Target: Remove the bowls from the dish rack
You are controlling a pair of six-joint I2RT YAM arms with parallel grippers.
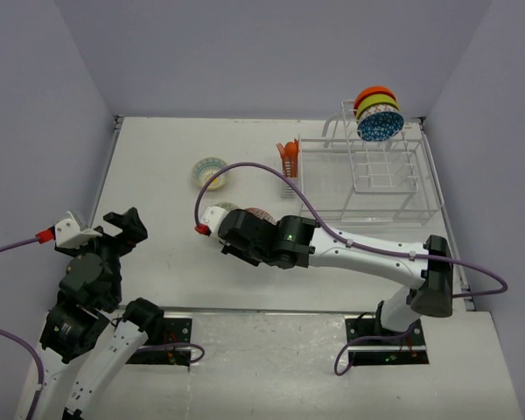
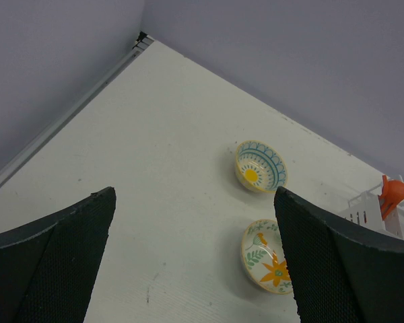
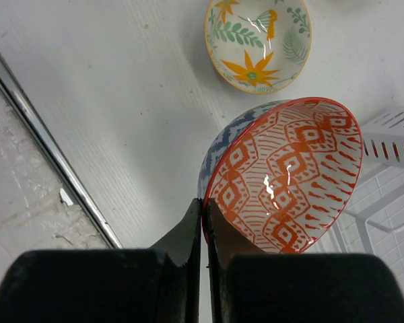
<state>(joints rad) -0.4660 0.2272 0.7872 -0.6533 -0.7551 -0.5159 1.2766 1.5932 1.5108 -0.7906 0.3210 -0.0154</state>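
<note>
While the left end effector (image 2: 194, 222) is hanging above the near-left part of the surface (image 1: 157, 175) with its fingers spread wide and nothing between them, two bowls are sitting upright further right: a yellow-rimmed bowl (image 2: 260, 165) with a blue pattern, and nearer the arms a floral bowl (image 3: 258, 42). Just beside the floral one, the right end effector (image 3: 204, 208) is pinching the rim of a red-patterned bowl (image 3: 283, 175), one finger inside and one outside, and the bowl is tilting toward the camera; whether its foot is touching the surface cannot be told. Further right, the dish rack (image 1: 381, 175) is standing with a white holder of orange utensils on its left end. At the far end of its taller section, three bowls are standing on edge, packed together: an orange bowl (image 1: 374, 93), a yellow-green bowl (image 1: 364, 107) and a blue mosaic bowl (image 1: 381, 125). These are looking like glazed, rigid, fairly light pieces, likely slick and breakable, so a rim pinch is seeming the sensible hold. The blue mosaic one, being outermost, is probably wanting lifting first, by its upper rim.
</note>
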